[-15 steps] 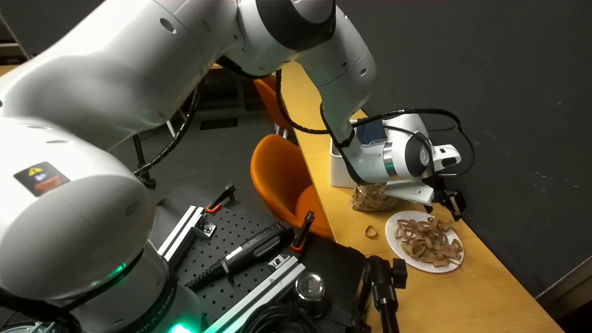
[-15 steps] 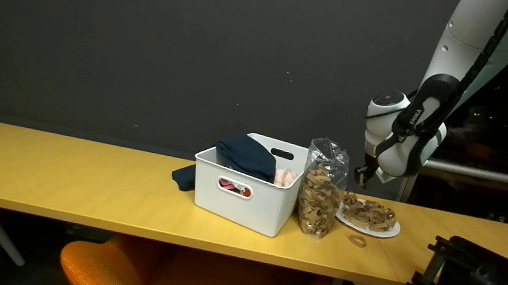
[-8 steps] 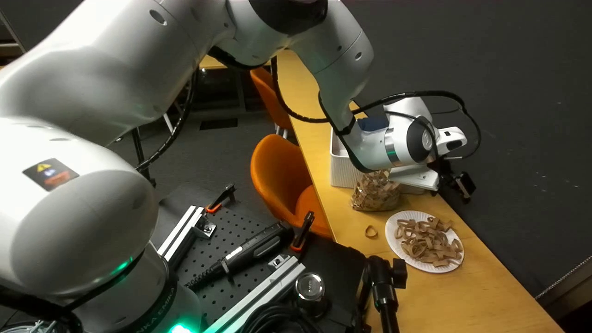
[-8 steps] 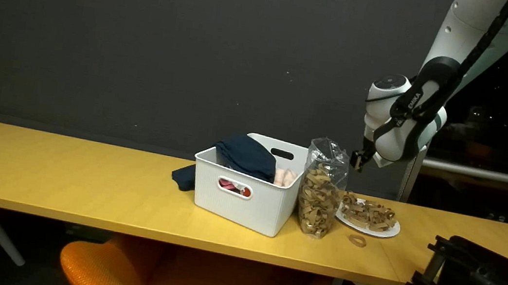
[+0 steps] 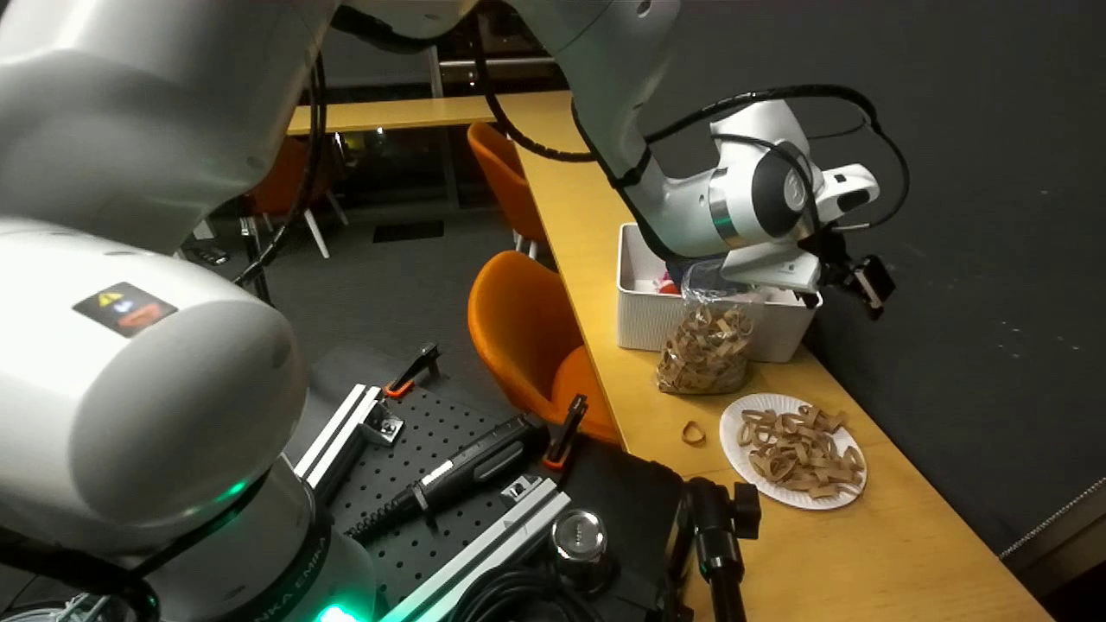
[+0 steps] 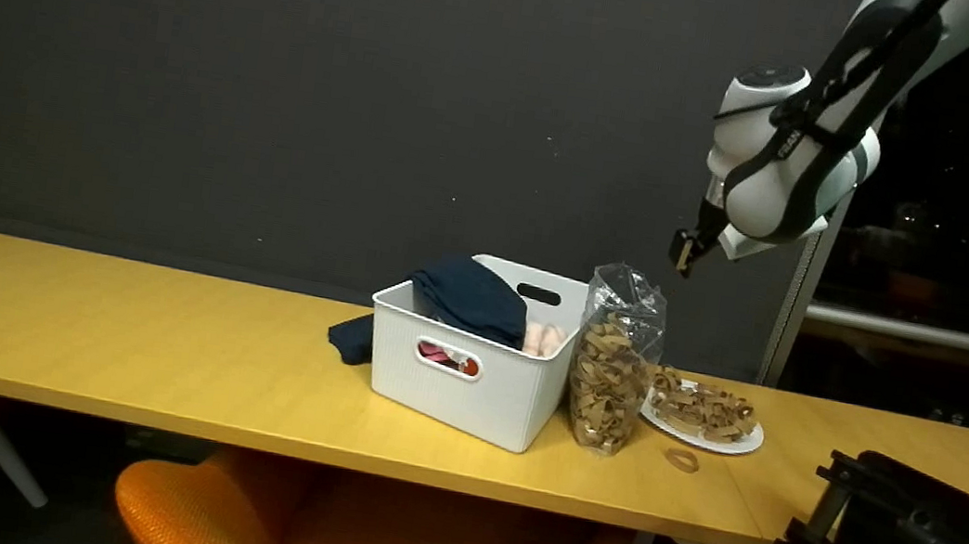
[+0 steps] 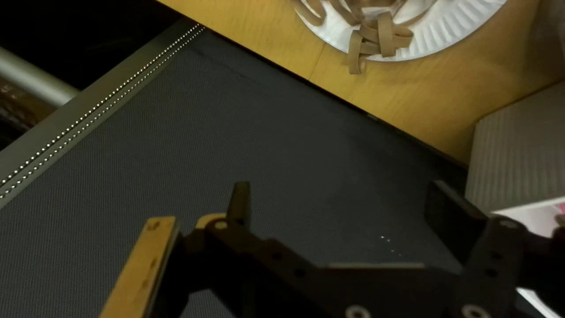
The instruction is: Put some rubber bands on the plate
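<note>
The plate is open from above; a bag stands near.

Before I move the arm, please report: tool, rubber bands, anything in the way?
Tool open, nothing seen in its grip. Rubber bands heaped on plate; one loose band on table. Plastic bag stands close to plate, might obstruct.

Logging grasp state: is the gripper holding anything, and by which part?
Nothing held: in the wrist view, the gripper is open and empty.
</note>
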Controlling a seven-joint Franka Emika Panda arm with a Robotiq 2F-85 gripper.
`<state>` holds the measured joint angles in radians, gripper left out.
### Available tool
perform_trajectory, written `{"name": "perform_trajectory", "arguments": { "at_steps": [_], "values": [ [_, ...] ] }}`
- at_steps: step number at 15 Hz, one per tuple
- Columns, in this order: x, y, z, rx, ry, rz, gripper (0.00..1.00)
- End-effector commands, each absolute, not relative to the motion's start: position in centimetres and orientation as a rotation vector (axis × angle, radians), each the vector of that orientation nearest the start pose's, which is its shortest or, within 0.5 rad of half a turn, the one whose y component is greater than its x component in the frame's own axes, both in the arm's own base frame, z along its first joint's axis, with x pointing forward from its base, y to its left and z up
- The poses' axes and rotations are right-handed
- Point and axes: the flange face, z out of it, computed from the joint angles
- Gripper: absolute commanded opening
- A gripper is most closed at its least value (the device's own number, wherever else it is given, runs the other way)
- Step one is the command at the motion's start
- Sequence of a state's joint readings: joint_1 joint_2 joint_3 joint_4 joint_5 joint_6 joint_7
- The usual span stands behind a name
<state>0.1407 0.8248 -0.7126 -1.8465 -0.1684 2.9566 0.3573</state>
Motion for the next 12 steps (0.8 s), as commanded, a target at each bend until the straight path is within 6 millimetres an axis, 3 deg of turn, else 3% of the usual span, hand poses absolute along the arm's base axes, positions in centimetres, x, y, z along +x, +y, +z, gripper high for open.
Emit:
{"name": "perform_trajectory", "arguments": {
  "at_steps": [1, 6, 8, 12],
  "values": [
    [58.7, -28.5, 26.1, 2.512, -0.635, 0.474, 1.0],
    [58.6, -24.7, 32.5, 2.592, -0.603, 0.597, 1.0],
    [58.7, -23.4, 33.9, 2.612, -0.574, 0.646, 1.0],
    [58.8, -21.0, 34.3, 2.652, -0.529, 0.678, 1.0]
  ]
}}
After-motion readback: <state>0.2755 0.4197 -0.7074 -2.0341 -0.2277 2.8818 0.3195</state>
